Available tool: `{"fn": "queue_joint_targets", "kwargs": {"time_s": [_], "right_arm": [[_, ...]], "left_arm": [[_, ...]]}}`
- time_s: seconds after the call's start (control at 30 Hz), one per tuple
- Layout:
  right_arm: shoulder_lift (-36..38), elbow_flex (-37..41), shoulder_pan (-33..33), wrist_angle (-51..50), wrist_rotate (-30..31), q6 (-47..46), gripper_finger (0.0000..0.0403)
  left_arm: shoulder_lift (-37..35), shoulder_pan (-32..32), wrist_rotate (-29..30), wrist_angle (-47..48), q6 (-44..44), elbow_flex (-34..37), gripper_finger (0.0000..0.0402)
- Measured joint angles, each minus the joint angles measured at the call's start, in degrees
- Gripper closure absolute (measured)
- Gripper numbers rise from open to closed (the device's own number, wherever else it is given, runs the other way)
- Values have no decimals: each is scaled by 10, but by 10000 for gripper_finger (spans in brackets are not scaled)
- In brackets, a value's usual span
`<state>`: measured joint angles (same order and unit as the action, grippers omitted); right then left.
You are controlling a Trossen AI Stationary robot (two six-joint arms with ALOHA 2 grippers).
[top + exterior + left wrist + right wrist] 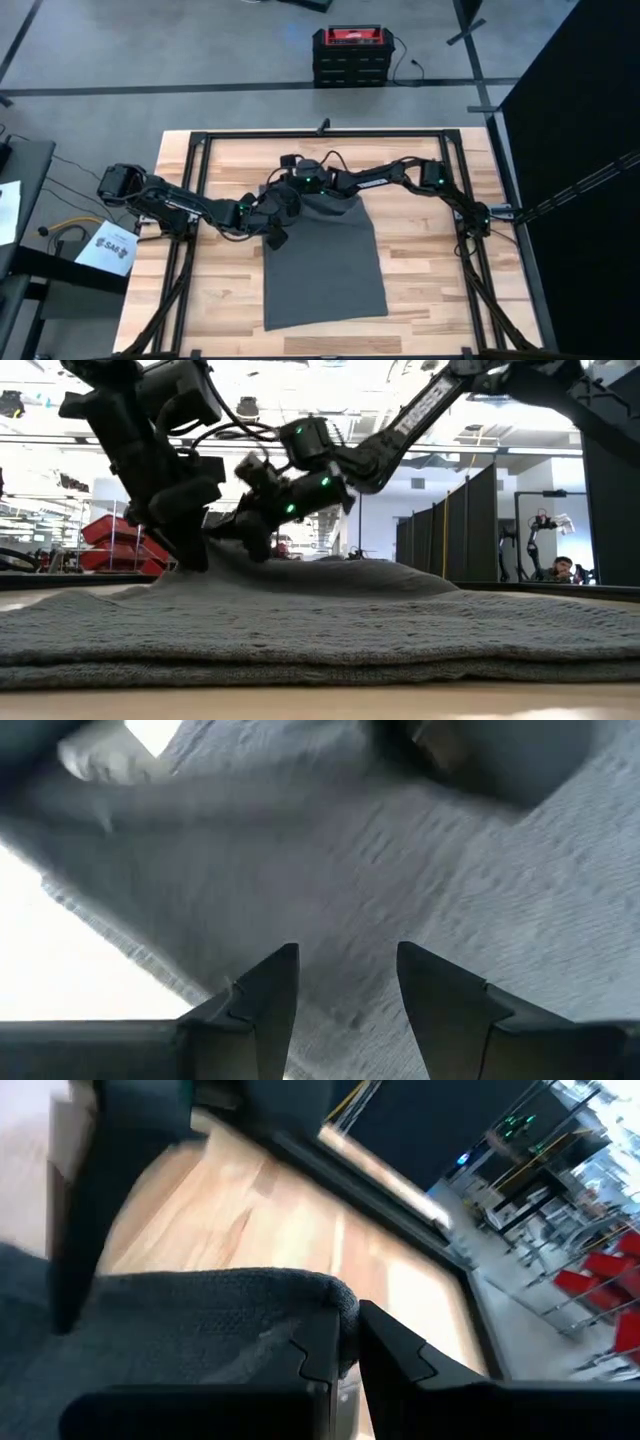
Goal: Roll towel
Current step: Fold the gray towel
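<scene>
The dark grey towel [325, 265] lies flat on the middle of the wooden table [430, 280], its far edge lifted into a low hump. The right gripper [345, 1345] is at the towel's far edge, fingers pinched closed on a fold of the cloth. The left gripper [345, 990] is at the towel's far left corner, its fingers spread apart just above the cloth, grasping nothing.

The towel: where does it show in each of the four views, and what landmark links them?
High view: the towel lies mid-table, both arms at its far edge.
Low view: it fills the foreground, rising to a hump under the arms.
Left wrist view: it fills the picture beyond the open left gripper.
Right wrist view: its edge is pinched in the right gripper.
Shared landmark: the lifted far edge.
</scene>
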<state>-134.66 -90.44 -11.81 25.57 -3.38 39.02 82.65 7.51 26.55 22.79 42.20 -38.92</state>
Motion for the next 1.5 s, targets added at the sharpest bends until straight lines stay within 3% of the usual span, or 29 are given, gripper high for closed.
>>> {"fn": "queue_joint_targets", "kwargs": {"time_s": [0.43,0.7,0.83,1.0,1.2,1.3,1.5], "right_arm": [[-26,-30,-4,4,-1,-43,377],[-16,-30,-3,-17,-13,-52,320],[31,-29,-10,-116,-13,-42,276],[119,-30,-33,-336,-12,-37,230],[175,-21,-55,-626,-13,-75,217],[173,9,-61,-673,-12,-90,221],[173,50,-56,-667,2,-98,225]], "left_arm": [[0,2,-20,-6,-2,9,244],[-1,2,-45,-13,64,58,244],[-3,2,-45,-21,92,78,244],[-2,4,-45,-27,97,84,244],[-2,15,-48,-28,104,85,244],[-2,19,-50,-28,104,85,244],[-1,19,-49,-28,107,85,244]]}}
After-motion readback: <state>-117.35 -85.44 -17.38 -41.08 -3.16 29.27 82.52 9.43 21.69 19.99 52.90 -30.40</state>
